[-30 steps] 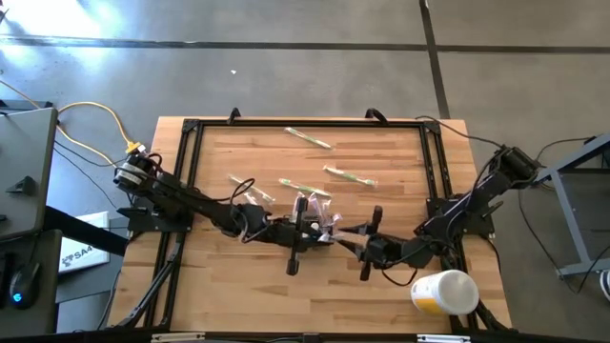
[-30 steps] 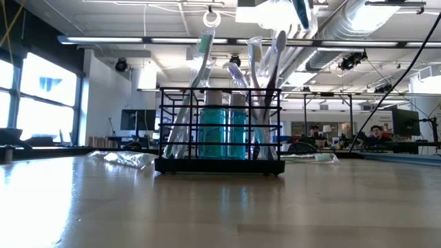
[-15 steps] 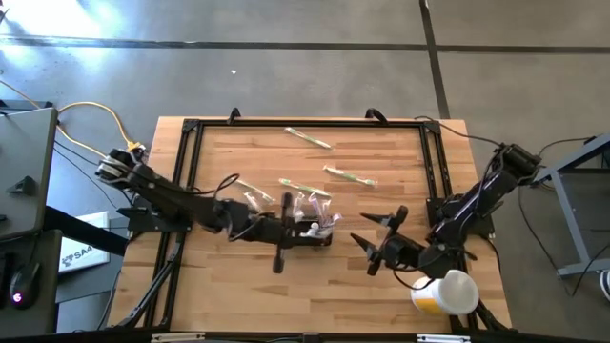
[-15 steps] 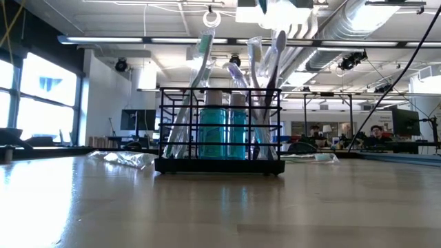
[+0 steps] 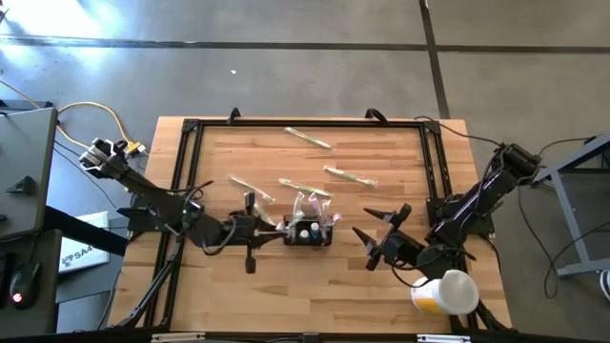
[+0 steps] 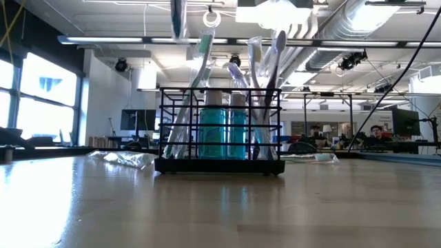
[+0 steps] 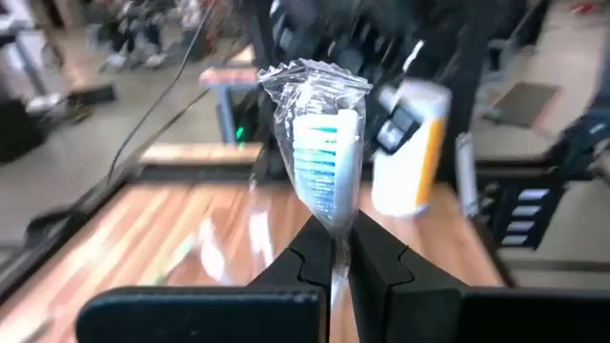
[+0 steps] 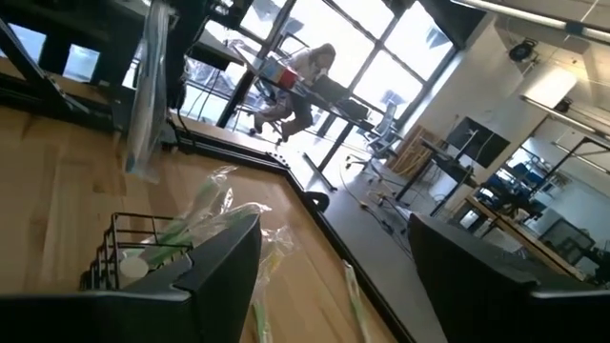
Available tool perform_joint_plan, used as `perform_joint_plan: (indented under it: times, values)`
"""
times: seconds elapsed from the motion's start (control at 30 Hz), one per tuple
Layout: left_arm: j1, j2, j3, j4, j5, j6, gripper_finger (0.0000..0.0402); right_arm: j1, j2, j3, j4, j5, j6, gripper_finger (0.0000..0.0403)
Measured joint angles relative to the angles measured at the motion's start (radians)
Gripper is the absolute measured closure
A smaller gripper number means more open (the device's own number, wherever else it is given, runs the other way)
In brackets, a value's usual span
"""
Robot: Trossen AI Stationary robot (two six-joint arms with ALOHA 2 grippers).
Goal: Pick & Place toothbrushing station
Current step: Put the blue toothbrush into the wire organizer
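Observation:
The toothbrushing station [image 5: 308, 232], a small black wire caddy [image 6: 220, 131] [image 8: 129, 250], stands on its flat base at the middle of the wooden table, holding several toothbrushes and two teal bottles. My left gripper [image 5: 274, 229] [image 7: 334, 250] is just left of it, level and shut on a plastic-wrapped toothbrush [image 7: 322, 152] [image 6: 178, 17]. My right gripper [image 5: 370, 236] [image 8: 334, 286] stands open to the caddy's right, level, with nothing between its fingers. My left gripper pinches the wrapped toothbrush between its two fingers, on the wrapper just below the bristled head [image 7: 331, 221]. The fingers come level from the table's left. The head end sticks out past the fingertips. The brush is lifted clear of the table, higher than the caddy's top.
A white-and-yellow cup [image 5: 444, 292] [image 7: 410, 143] lies at the table's near right corner, beside the right arm. Several loose wrapped toothbrushes lie on the far half [image 5: 308, 138] [image 5: 350, 176] [image 5: 303, 188] [image 5: 250, 189]. A black frame [image 5: 191, 129] rims the table.
My left gripper has gone from over the caddy toward the table's left edge and a little up, staying shut on the wrapped toothbrush and rolling somewhat. My right gripper has opened and drawn back from the caddy toward the right. The caddy has stayed in place.

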Motion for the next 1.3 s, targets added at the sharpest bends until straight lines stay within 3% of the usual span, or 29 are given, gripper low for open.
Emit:
perform_joint_plan:
  times: [0.17,0.33,0.6,0.83,1.17,1.3]
  values:
    - [0.001,-0.012,-0.054,-0.004,-0.089,-0.025,0.0396,-0.017,0.000,0.000,-0.019,-0.007,0.037,0.0144]
    - [0.016,-0.041,-0.085,0.007,-0.095,-0.028,0.0396,-0.032,0.000,0.000,-0.053,-0.008,0.084,0.0144]
    - [0.171,-0.040,-0.192,0.141,0.070,-0.079,0.0396,-0.033,0.000,0.000,-0.052,-0.012,0.103,0.0144]
    - [0.242,-0.048,-0.265,0.212,0.153,-0.130,0.0396,-0.033,0.000,0.000,-0.052,-0.015,0.110,0.0144]
    - [0.250,-0.037,-0.416,0.384,0.168,-0.215,0.0396,-0.034,0.000,0.000,-0.075,-0.017,0.108,0.0144]
    - [0.250,-0.002,-0.433,0.394,0.167,-0.234,0.0396,-0.051,0.000,0.000,-0.079,-0.065,0.110,0.0144]
